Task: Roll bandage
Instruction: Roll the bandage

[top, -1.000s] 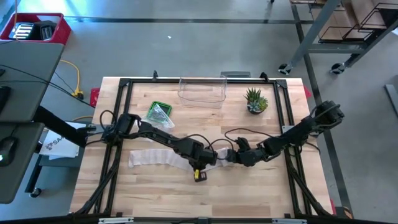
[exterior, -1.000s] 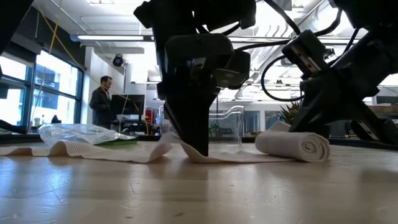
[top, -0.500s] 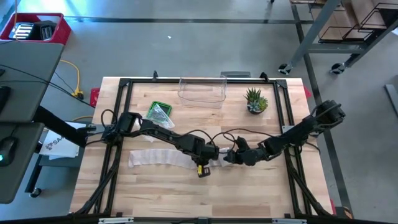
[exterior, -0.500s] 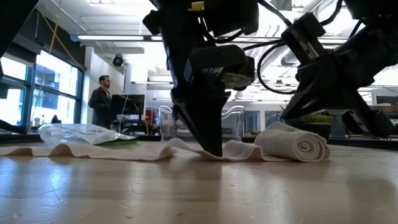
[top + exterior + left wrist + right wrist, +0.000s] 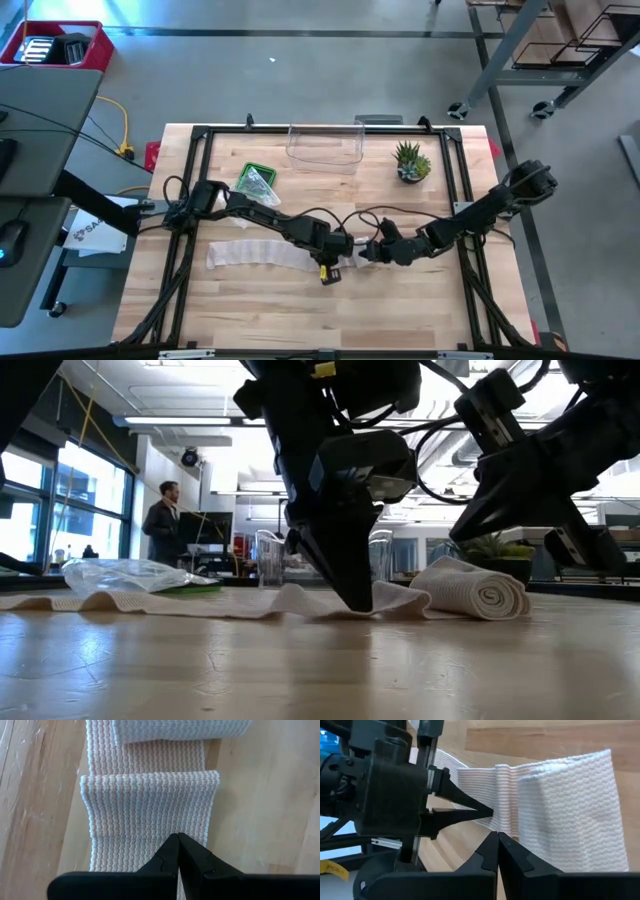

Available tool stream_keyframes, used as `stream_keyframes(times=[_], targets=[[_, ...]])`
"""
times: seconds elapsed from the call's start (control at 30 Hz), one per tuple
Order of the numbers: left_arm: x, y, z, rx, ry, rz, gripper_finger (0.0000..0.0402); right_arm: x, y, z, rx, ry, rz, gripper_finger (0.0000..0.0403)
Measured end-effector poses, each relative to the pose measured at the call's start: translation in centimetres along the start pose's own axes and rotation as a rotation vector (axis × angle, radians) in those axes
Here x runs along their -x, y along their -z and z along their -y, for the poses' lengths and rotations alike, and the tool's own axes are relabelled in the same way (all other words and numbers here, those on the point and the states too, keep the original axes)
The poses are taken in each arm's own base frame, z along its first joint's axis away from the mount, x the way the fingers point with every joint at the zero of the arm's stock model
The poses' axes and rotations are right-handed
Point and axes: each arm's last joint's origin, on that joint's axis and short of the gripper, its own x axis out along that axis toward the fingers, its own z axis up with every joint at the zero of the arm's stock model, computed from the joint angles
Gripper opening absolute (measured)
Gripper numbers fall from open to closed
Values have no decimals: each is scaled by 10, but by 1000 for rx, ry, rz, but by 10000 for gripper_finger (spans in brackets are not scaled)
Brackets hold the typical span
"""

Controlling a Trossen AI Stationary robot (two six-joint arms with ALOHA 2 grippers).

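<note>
A white woven bandage lies on the wooden table. Its unrolled strip [image 5: 250, 252] runs from the left toward the centre and ends in a rolled part [image 5: 480, 595] lying on its side. My left gripper [image 5: 357, 603] is shut, its tips down on the strip just left of the roll. My right gripper [image 5: 498, 836] is also shut and stands over the roll [image 5: 570, 815]. In the low view a small gap shows between it and the roll's top. My left gripper presses its shut fingertips [image 5: 178, 842] down on the flat strip [image 5: 145, 845], about midway across its width and a short way from the roll. The fingers slant down from the table's left. Ahead of them the strip rises in a slack hump [image 5: 150, 785].
A clear plastic box [image 5: 325, 145] and a potted plant [image 5: 411, 162] stand at the far edge, with a green tray holding a plastic bag [image 5: 257, 181] at the far left. A black frame [image 5: 200, 135] borders the table. A person [image 5: 162, 520] stands far off in the room.
My left gripper has slid along the strip toward the table's right, toward the roll. The stretch of strip between them has bunched from flat into a hump. My right gripper has tipped and risen slightly off the roll's top.
</note>
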Motion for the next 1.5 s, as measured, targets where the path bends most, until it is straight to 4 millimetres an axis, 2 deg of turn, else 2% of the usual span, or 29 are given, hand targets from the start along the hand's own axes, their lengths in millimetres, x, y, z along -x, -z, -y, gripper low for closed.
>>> stream_keyframes(times=[0.57, 0.83, 1.07, 1.37, 1.5], targets=[[0, -4, -5, 9, -52, 41, 1, 2, -2, -5, 38, -36, 3, 0], [2, -16, -16, 38, -36, 115, 1, 17, -9, -10, 82, -20, 33, 0], [6, -21, -30, 19, -49, 91, 1, 33, -16, -8, 145, 50, 39, 0], [31, -50, -38, -58, -118, 186, 47, 52, -29, -1, 142, 160, 63, 0], [42, -59, -45, -66, -159, 187, 76, 54, -36, 6, 109, 245, -6, 0]])
